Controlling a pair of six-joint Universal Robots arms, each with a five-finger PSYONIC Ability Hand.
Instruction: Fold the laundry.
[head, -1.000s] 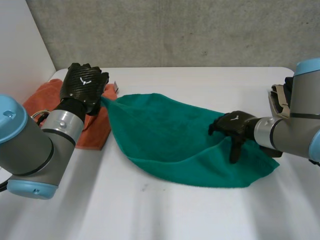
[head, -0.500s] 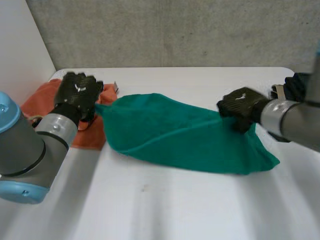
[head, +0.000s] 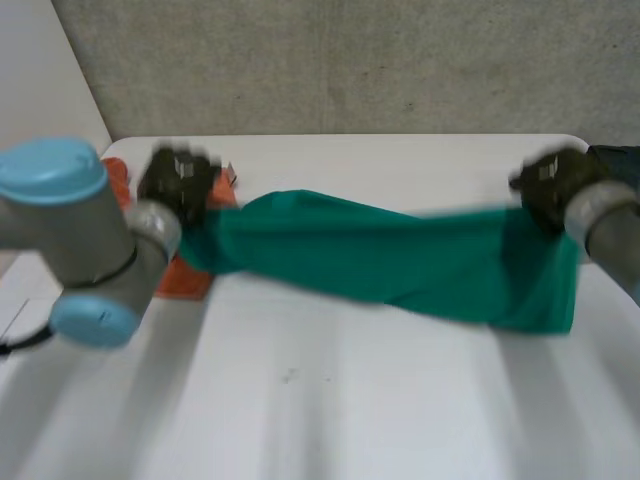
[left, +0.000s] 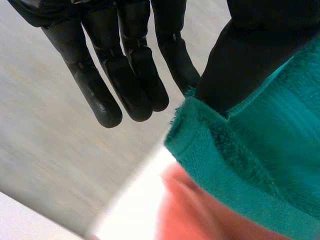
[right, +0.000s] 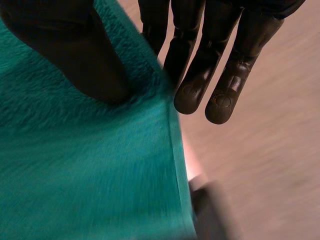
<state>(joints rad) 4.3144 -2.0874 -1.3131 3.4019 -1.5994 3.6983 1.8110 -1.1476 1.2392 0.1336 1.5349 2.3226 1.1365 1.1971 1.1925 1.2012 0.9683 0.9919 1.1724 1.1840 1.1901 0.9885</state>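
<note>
I'm holding the teal terry towel (head: 400, 265) stretched over the table (head: 330, 400). The left robot hand (head: 178, 180) is pinching one corner and the right robot hand (head: 552, 185) the opposite end. It's sagging, so I'm judging it soft and light, and the corners are looking like the best grip.

Plain teal towel on a white table

The teal towel (head: 380, 262) is showing one solid colour, no pattern. At its 9 o'clock end a plain orange cloth (head: 190, 278) is showing. The left hand (head: 178, 180) and right hand (head: 552, 185) are appearing black against the white table (head: 330, 400). A mottled grey wall (head: 350, 60) is running along 12 o'clock.
</note>
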